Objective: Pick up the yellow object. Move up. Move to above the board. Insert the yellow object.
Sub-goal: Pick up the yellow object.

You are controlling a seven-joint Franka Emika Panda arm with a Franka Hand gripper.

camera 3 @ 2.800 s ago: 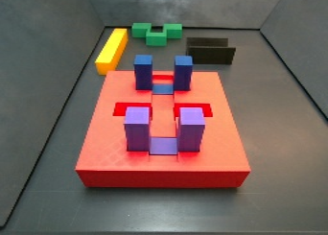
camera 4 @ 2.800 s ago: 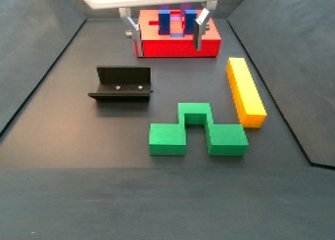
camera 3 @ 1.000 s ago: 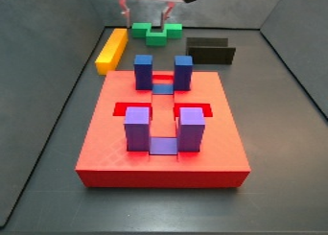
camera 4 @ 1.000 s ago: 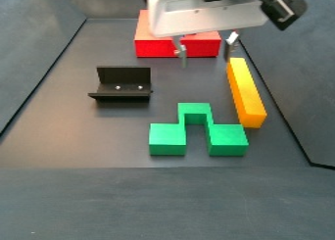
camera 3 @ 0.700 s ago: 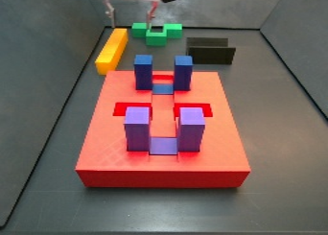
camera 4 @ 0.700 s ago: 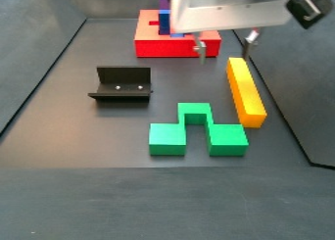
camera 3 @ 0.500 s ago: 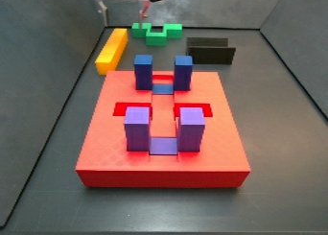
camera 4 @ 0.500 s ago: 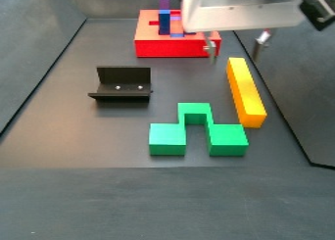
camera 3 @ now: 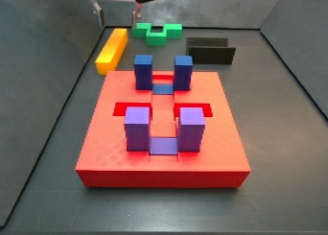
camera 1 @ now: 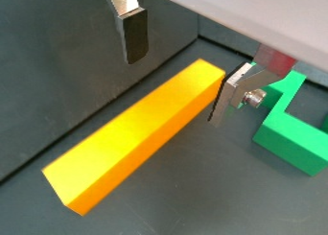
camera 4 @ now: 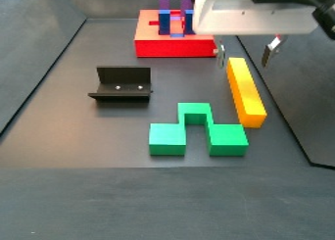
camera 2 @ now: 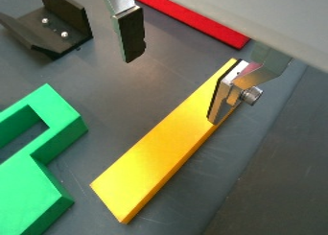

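Note:
The yellow object is a long yellow-orange bar lying flat on the dark floor, seen in both side views (camera 3: 111, 49) (camera 4: 245, 89) and both wrist views (camera 1: 134, 133) (camera 2: 174, 148). My gripper (camera 4: 246, 58) is open and empty, hovering above the bar's middle; it also shows in a side view (camera 3: 122, 7). In both wrist views the gripper (camera 1: 178, 83) (camera 2: 175, 85) has one finger (camera 1: 235, 90) over the bar's edge and one off to the side. The red board (camera 3: 164, 133) (camera 4: 174, 45) carries upright blue and purple posts.
A green notched block (camera 4: 197, 128) (camera 3: 157, 32) (camera 1: 289, 129) (camera 2: 26, 172) lies beside the bar's far end. The fixture (camera 4: 121, 84) (camera 3: 212, 50) (camera 2: 52, 23) stands on the floor near the board. Dark walls enclose the floor.
My gripper has moved away from above the open floor behind the board, across to above the yellow bar's middle. It stays open and empty. Nothing else moved.

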